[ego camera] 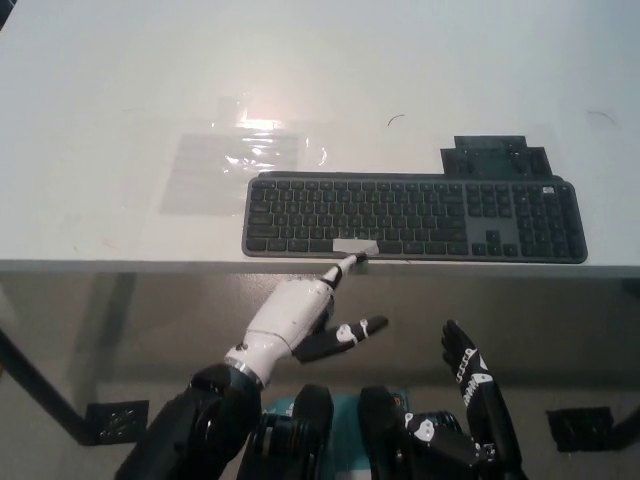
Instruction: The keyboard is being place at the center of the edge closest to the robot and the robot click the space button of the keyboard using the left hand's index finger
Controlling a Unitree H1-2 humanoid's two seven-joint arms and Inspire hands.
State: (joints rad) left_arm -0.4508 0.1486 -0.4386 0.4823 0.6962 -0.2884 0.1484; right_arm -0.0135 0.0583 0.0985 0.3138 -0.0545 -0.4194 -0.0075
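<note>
Left hand point(290, 320) empty, index pointing, tip at keyboard's point(415, 215) near edge, short of taped space bar point(355, 246): pressing here likely hits frame, not key; right hand point(465, 370) idle, released.

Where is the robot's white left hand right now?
Head view: the left hand is left of centre, below the table edge, its pointing finger reaching the near edge of the keyboard under the pale space bar. The right hand rests lower right.
</note>
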